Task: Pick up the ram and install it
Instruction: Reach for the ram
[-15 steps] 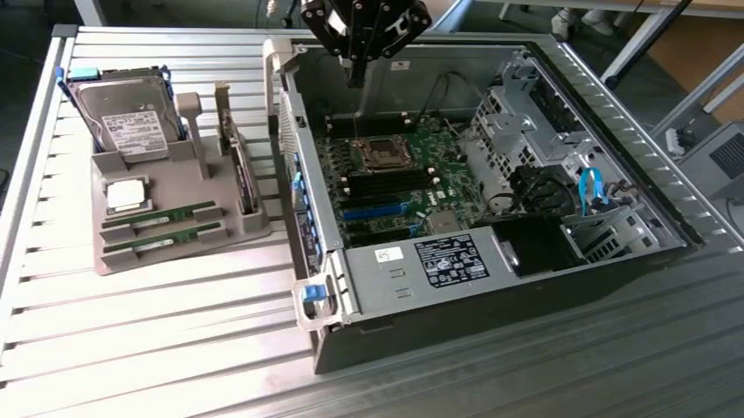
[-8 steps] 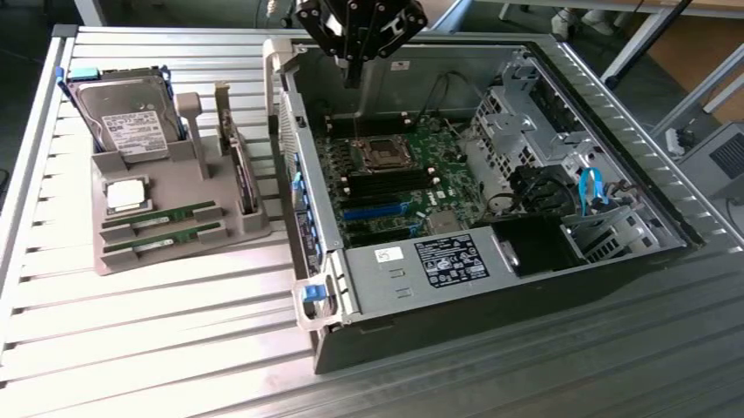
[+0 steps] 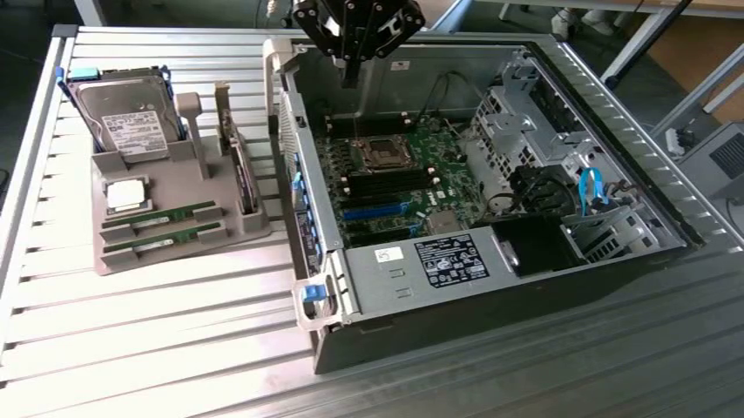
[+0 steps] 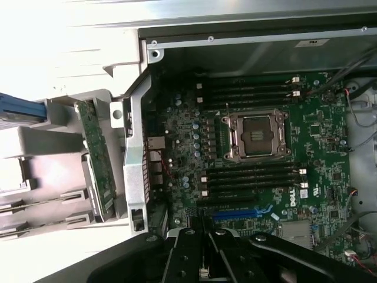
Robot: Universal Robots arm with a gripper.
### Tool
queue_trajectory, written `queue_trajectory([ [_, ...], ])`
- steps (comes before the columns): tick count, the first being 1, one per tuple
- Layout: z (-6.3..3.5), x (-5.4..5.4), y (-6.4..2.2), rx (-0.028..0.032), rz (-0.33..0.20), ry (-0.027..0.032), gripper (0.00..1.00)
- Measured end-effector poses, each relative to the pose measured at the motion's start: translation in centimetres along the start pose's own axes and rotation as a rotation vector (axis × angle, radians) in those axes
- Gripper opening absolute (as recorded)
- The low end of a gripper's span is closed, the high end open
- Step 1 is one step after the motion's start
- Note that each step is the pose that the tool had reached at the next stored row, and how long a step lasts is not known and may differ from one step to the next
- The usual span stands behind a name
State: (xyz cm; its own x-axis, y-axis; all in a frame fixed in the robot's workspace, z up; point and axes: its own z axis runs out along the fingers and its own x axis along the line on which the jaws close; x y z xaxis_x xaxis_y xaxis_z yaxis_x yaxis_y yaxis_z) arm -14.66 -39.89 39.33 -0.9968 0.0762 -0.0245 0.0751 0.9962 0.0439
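two ram sticks [image 3: 159, 216], one hard drive [image 3: 131, 117]

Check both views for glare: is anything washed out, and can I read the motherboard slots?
Wrist view: the grey holder beside the case is washed out; the motherboard and its slots are evenly lit. Exterior view: glare on the table slats; the black bay inside the case is in shadow.

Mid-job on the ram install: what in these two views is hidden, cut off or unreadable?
- Exterior view: the gripper is cut off above by the top edge.
- Exterior view: labels on the ram sticks in the tray are too small to read.
- Wrist view: glare bleaches much of the tray.
- Wrist view: the gripper's body hides the motherboard beyond the blue slot.
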Motion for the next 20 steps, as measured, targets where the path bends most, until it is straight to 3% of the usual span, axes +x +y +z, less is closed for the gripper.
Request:
queue_trajectory([
  [10,-0.02,0.5,-0.04,0.0003,0.0,0.0,0.13],
  [11,-0.06,1.7,-0.14,0.0009,0.0,0.0,0.13],
  [13,-0.06,2.1,-0.16,0.0007,0.0,-0.0002,0.13],
  [14,-0.09,3.0,-0.23,0.0008,0.0,-0.0003,0.13],
  [20,-0.12,4.3,-0.33,0.0006,0.0,-0.0004,0.13],
])
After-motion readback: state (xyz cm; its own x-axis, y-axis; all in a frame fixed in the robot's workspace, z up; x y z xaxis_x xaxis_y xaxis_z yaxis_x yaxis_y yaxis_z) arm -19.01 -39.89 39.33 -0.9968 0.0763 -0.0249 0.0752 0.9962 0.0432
